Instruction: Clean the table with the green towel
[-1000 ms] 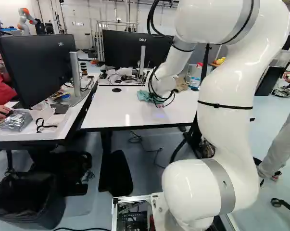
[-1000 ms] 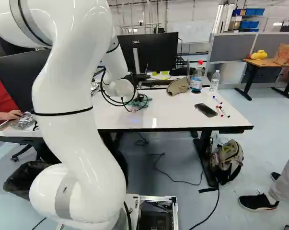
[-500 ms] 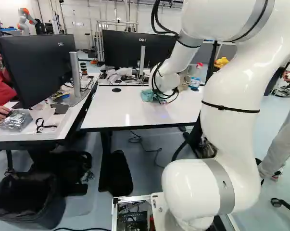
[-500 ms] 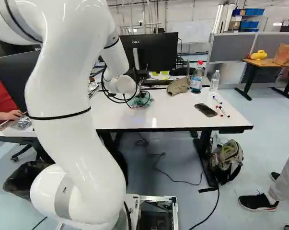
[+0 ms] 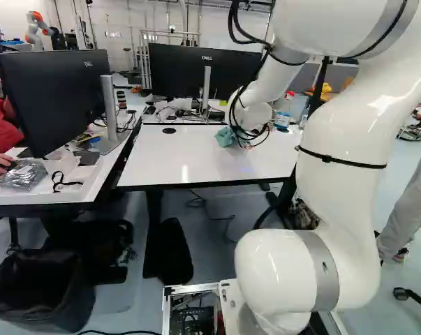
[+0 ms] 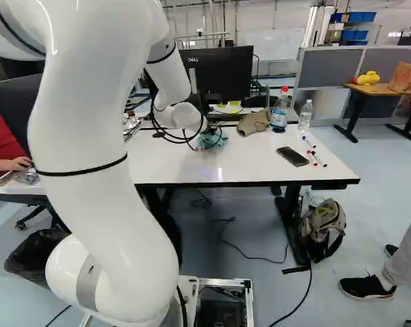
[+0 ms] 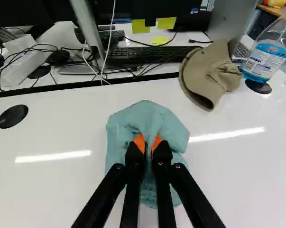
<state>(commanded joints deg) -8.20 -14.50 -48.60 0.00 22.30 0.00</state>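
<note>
In the left base view my gripper [image 5: 246, 139] is low over the white table [image 5: 168, 157], partly hidden by the arm's cables. The wrist view shows the gripper [image 7: 148, 143] shut on the green towel [image 7: 170, 127], a fold of cloth pinched between the orange pads. The towel is bunched around and under the fingertips and is held up off the tabletop. In the right base view the towel [image 6: 213, 139] shows just beyond the arm's wrist.
Ahead and to the gripper's right lie a tan cap [image 7: 202, 78] and a blue-labelled bottle [image 7: 268, 57]. A phone [image 6: 292, 157] and several markers [image 6: 314, 158] lie near the table's right end. Behind stand a keyboard [image 7: 147, 54] and monitor [image 5: 179, 70]. Another robot [image 5: 37, 28] stands far back.
The arm has swung rightward across the table in both base views, and the gripped towel has shifted right along with it, closer to the cap. The base has stayed put.
</note>
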